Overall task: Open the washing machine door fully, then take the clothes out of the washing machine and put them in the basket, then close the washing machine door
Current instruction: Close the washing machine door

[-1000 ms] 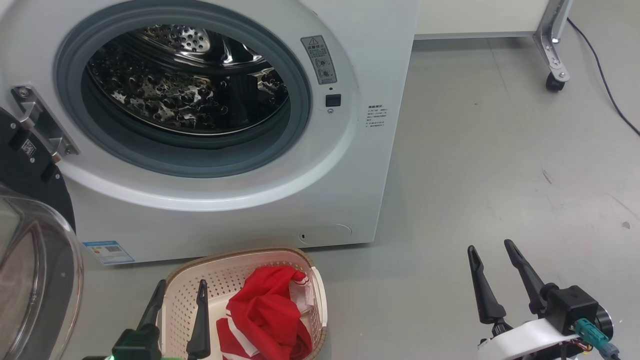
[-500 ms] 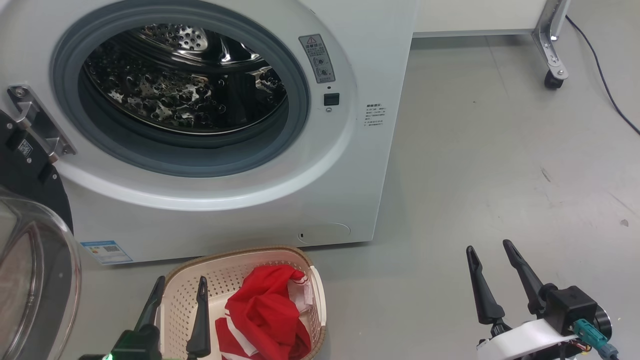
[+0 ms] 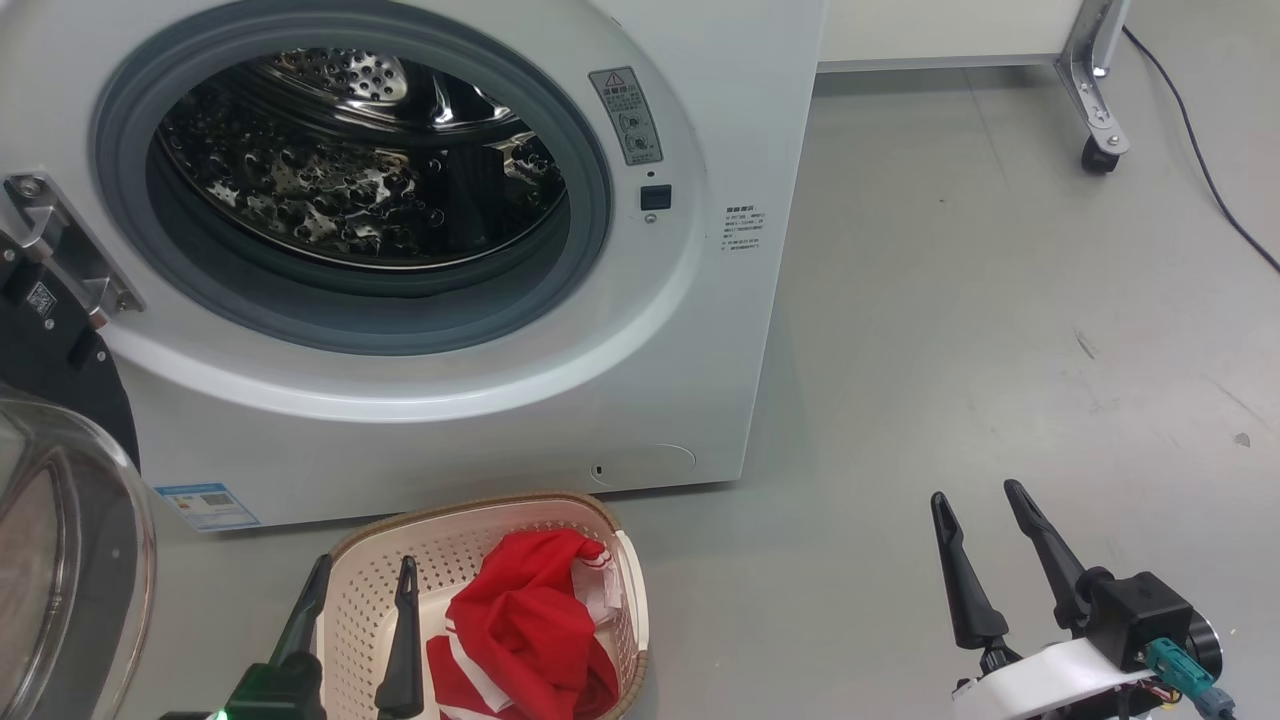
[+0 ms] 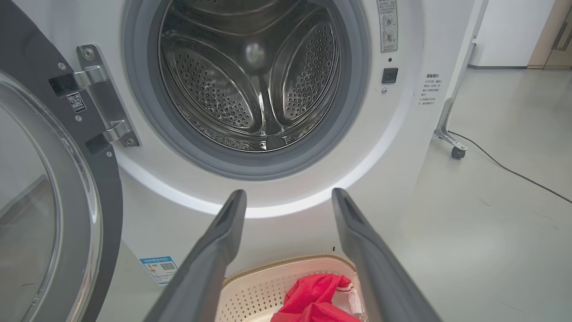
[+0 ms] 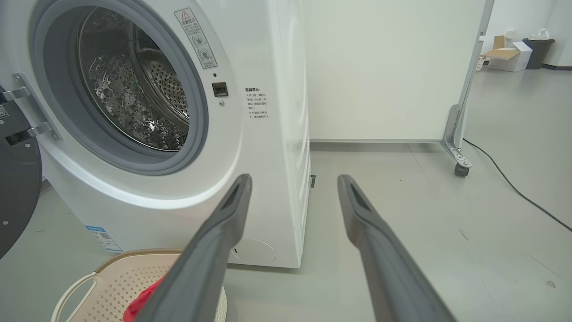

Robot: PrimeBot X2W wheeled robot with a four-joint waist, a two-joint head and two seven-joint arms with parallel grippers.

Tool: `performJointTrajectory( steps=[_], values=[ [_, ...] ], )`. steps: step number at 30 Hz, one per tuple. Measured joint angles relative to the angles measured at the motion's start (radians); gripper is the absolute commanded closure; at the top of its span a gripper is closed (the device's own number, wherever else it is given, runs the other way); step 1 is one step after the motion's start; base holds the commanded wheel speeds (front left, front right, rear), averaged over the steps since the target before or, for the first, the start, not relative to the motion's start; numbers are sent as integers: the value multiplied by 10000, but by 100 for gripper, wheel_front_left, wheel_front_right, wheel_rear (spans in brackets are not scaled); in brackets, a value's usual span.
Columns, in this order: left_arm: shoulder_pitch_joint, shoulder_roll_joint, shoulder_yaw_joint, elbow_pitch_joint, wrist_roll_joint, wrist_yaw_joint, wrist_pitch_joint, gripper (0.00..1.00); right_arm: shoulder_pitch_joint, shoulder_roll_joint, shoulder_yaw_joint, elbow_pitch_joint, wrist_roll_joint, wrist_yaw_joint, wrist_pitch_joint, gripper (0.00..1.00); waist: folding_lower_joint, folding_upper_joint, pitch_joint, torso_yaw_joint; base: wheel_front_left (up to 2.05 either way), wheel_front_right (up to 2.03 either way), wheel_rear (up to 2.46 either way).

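The white washing machine [image 3: 600, 400] stands with its round door [image 3: 60, 560] swung open at the lower left, glass bowl facing me. Its steel drum [image 3: 350, 170] holds no fabric that I can see. The cream basket [image 3: 470, 506] sits on the floor in front of the machine, with the red clothes [image 3: 530, 620] lying in its right half. My left gripper [image 3: 365, 566] hangs open over the basket's left side, nothing between its fingers; the left wrist view has it [image 4: 288, 191] pointed at the drum. My right gripper [image 3: 975, 492] is open over bare floor, right of the machine.
A metal frame leg on a caster [image 3: 1095, 155] stands at the back right, and a black cable [image 3: 1200, 150] runs along the floor past it. Grey floor [image 3: 950, 330] stretches to the right of the machine. A white panel [image 5: 384, 67] stands behind.
The whole head view has shifted slightly, so the camera moved a little. Both grippers, the basket, the clothes and the door stand as before.
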Motion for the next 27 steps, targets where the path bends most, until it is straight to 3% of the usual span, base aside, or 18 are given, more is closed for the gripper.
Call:
performJointTrajectory(
  steps=[13, 27],
  values=[
    [126, 0, -46, -305, 61, 8, 161, 0, 0, 4, 2, -4, 4, 0, 0, 0, 0, 0, 68, 1, -58, 58, 0],
    [128, 69, -173, -508, 215, 35, 293, 0, -1, 4, 123, 42, 21, -2, 0, 0, 0, 0, 71, -88, -110, 110, 0]
  ],
)
